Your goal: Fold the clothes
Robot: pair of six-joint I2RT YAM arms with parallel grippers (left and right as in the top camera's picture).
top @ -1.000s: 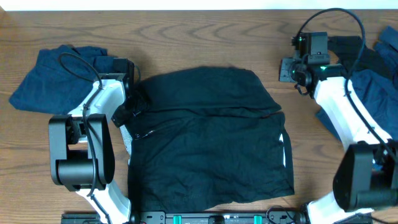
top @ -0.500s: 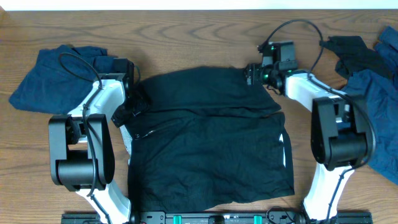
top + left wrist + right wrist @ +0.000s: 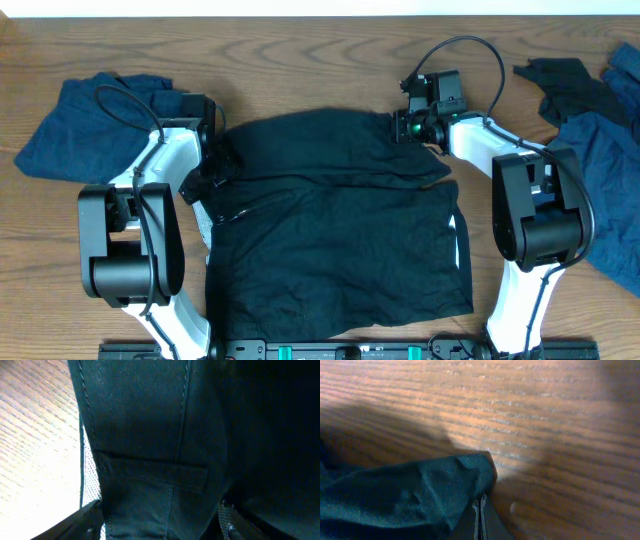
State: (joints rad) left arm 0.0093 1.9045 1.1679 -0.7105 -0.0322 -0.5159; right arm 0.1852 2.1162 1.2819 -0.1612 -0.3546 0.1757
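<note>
A: What's the risk here?

B: R claw (image 3: 403, 126) sits at the top-right corner of the black shorts (image 3: 330, 230), which lie spread mid-table (image 3: 300, 60). Its jaws are pressed tog. Wrist cam shows the corner right against the tips, so I can't tell if any cloth is nipped. If not, a lift prob. brings up nothing. A thin pinch could slip & drop the corner crooked.

A: And the L claw (image 3: 213, 168)?

B: Jaws wide apart at the shorts' left waist edge. Cloth lies flat between the fingers (image 3: 87, 512), nothing pinched afaict. If only R pulls, the fold likely skews, w/ L bearing on that side.

A: Other stuff in the way?

B: Blue pieces (image 3: 80, 125) lie well apart at both table ends. Snag unlikely.
</note>
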